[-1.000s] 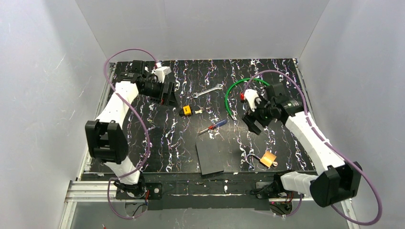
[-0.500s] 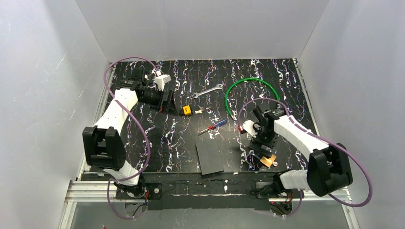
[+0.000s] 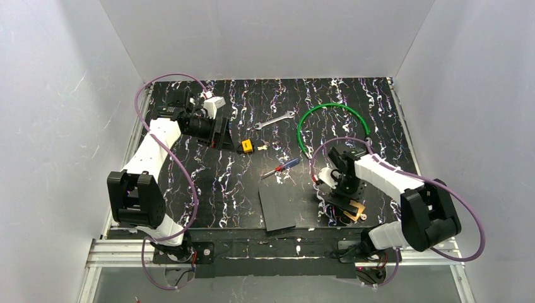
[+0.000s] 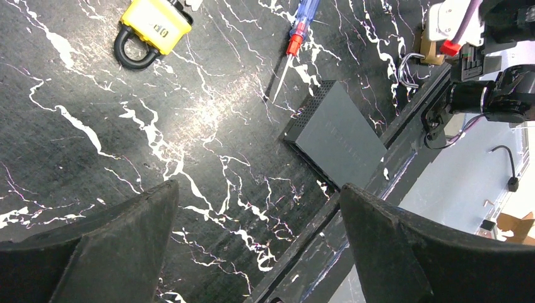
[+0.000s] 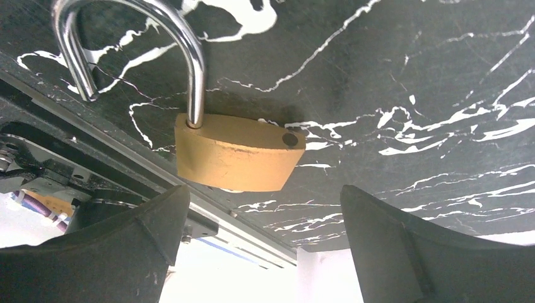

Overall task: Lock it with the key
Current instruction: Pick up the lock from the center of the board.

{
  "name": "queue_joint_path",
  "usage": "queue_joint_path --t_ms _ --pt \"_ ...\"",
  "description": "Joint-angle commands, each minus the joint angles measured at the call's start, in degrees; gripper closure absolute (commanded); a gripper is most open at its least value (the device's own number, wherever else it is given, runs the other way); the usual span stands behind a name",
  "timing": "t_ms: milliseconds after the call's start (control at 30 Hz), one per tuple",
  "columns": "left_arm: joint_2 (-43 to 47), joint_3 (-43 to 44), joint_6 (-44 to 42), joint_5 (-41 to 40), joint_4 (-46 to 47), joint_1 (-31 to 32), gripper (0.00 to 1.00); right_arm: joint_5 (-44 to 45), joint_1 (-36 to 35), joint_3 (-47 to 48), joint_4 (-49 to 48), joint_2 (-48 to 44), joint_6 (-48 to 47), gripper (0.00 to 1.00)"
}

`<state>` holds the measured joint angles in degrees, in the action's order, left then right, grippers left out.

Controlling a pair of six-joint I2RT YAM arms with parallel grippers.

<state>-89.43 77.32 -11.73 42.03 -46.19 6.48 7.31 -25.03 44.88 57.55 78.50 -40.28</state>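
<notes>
Dark lettering on the yellow padlock (image 4: pixel 153 25) is too blurred to read; it lies mid-table, long axis left-right, the silvery key just to its right, near the spread-fingered left gripper (image 4: pixel 258 202), while the right gripper (image 5: pixel 262 202), likewise wide apart, hangs over the brass padlock (image 5: pixel 236 154).

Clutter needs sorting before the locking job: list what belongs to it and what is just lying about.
Belongs:
key
brass padlock, shackle open, below the open right gripper

Lying about:
yellow padlock
screwdriver
wrench
green cable loop
dark flat box
</notes>
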Motion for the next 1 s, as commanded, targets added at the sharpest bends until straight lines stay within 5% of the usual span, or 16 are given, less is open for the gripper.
queue_joint_path --t_ms 0,433,967 --pt "1.6 -0.4 0.0 1.7 0.6 0.1 0.02 -0.1 -2.7 0.3 0.2 2.1 1.2 0.02" --pt "2.2 -1.3 -0.3 0.3 1.3 0.0 0.02 5.1 -12.5 0.3 -1.3 7.9 6.5 0.02" --pt "2.8 -1.6 0.0 -0.5 2.0 0.0 0.02 13.7 -13.0 -1.9 -8.3 11.5 6.2 0.11"
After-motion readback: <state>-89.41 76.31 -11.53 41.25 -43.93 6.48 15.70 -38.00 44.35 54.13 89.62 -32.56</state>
